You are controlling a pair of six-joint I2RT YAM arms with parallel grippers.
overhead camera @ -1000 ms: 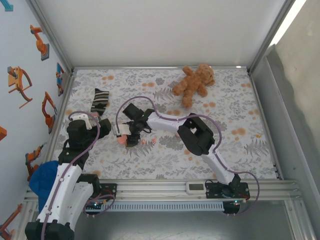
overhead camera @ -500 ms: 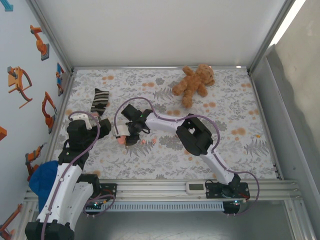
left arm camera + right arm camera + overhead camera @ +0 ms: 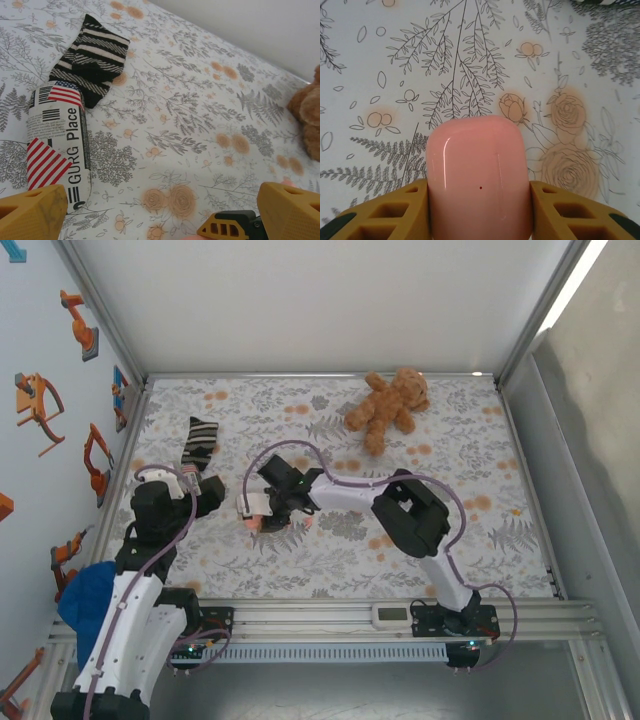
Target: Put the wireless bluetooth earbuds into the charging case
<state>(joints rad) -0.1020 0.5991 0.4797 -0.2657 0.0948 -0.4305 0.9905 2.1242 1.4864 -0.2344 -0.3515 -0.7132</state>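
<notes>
A glossy salmon-pink charging case (image 3: 479,180) stands with its lid closed between the yellow fingers of my right gripper (image 3: 479,212), which is shut on it. In the top view that case (image 3: 254,524) sits low over the floral cloth, left of centre, under the right gripper (image 3: 268,508). A tiny pink earbud (image 3: 306,521) lies on the cloth just right of it. My left gripper (image 3: 207,496) hovers to the left. Its yellow fingers (image 3: 31,214) stand wide apart with nothing between them, so the left gripper (image 3: 162,207) is open.
A rolled white label with flag prints (image 3: 57,142) lies by the left finger. A striped black-and-white sock (image 3: 198,443) is behind it. A brown teddy bear (image 3: 388,405) sits at the back right. The right edge of the cloth (image 3: 500,490) is bare.
The right arm has swung its elbow to the right, and its gripper with the pink case has shifted slightly right. The left arm has barely moved.
</notes>
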